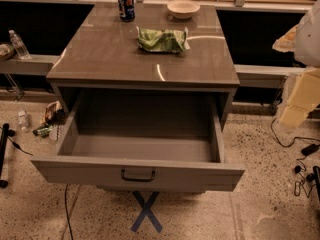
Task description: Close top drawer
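The top drawer (75, 170) is a grey-brown box pulled far out of the cabinet (140, 59) toward the camera. Its inside shows nothing in it. A small dark bar handle (137, 175) sits at the centre of its front. My gripper (299, 100) is the pale cream part at the right edge of the view, hanging below the white arm (309, 34). It is to the right of the cabinet, higher than the open drawer, and apart from it.
On the cabinet top stand a blue soda can (126, 4), a pale bowl (183, 8) and a green snack bag (162, 40). A blue tape X (146, 211) marks the floor under the drawer. Bottles and litter (45, 121) lie at the left, cables (300, 154) at the right.
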You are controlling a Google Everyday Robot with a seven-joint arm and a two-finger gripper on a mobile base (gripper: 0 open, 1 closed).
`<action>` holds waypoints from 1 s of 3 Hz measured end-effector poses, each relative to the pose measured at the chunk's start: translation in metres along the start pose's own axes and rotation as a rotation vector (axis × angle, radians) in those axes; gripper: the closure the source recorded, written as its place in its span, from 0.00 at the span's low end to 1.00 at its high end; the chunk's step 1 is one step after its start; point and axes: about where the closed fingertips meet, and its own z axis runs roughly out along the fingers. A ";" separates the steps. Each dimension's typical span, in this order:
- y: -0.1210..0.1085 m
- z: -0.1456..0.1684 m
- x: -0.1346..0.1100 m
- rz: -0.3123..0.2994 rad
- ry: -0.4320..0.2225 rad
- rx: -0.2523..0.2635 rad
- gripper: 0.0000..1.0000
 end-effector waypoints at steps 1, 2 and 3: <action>0.000 -0.001 -0.001 0.000 -0.001 0.004 0.01; 0.006 0.024 0.000 0.033 -0.027 -0.019 0.15; 0.037 0.096 -0.001 0.096 -0.109 -0.084 0.46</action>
